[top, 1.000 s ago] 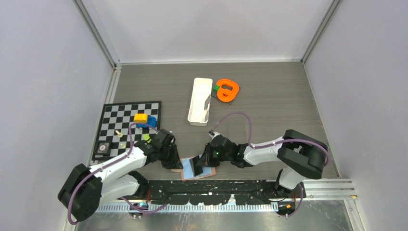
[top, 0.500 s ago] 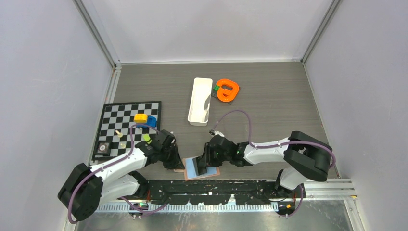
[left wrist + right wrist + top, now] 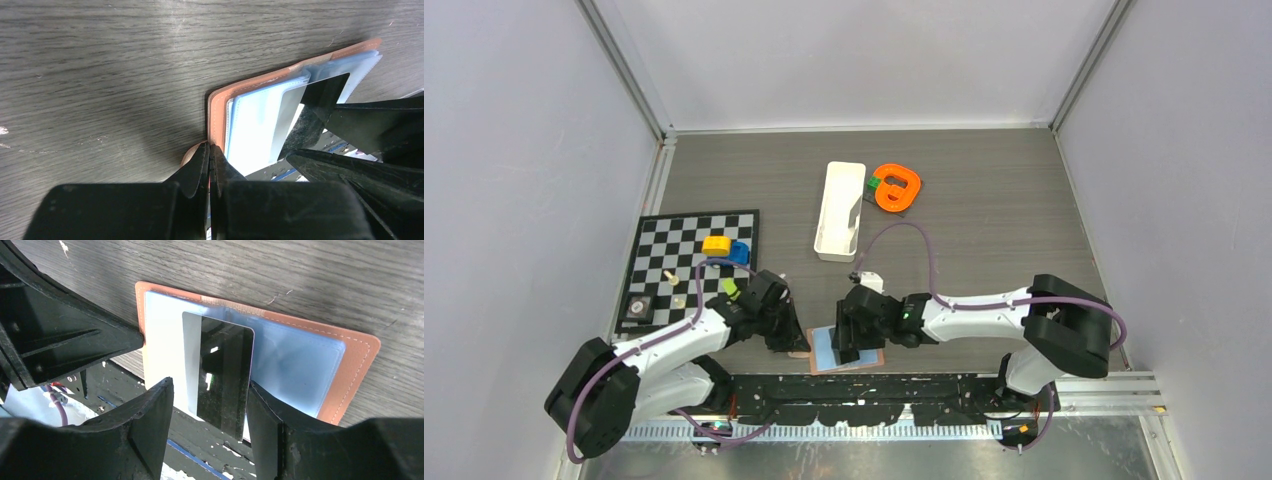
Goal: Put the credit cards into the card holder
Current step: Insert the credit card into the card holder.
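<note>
Right tool [image 3: 210, 390] has opened astride the stiff-looking, glossy credit card [image 3: 222, 365] (retake by long edges); left tool [image 3: 209, 152] pinches the floppy card holder [image 3: 216, 115].

card holder [image 3: 823, 352] lies open at the counter's [image 3: 984, 230] near edge, blue lining up. left tool [image 3: 790, 340] at its left edge, right tool [image 3: 846, 345] over its middle. white tray [image 3: 839, 210] and checkerboard [image 3: 689, 270] well apart, further back.
</note>
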You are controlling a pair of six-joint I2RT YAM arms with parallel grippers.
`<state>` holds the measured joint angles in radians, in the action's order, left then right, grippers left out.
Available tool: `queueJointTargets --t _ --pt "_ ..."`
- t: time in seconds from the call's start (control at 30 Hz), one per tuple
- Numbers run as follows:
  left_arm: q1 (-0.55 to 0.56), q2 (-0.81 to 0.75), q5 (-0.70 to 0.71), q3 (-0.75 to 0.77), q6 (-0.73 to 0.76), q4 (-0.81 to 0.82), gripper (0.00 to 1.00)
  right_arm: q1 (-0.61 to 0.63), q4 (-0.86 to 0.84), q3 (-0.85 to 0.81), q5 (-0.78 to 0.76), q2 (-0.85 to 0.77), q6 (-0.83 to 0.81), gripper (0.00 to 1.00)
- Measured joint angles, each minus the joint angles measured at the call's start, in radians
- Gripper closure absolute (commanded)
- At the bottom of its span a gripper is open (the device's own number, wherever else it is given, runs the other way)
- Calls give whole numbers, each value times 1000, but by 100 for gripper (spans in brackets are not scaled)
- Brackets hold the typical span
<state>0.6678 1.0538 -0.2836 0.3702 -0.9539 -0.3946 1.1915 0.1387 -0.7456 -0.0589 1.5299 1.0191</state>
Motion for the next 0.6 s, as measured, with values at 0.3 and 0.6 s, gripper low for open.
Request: queueJointTargets --t 0.3,0.6 --pt "0 -20 -14 -24 -17 33 100 60 91 -113 -38 82 -16 35" --pt "6 -52 -16 -50 -34 55 100 99 137 -175 -53 120 -39 27"
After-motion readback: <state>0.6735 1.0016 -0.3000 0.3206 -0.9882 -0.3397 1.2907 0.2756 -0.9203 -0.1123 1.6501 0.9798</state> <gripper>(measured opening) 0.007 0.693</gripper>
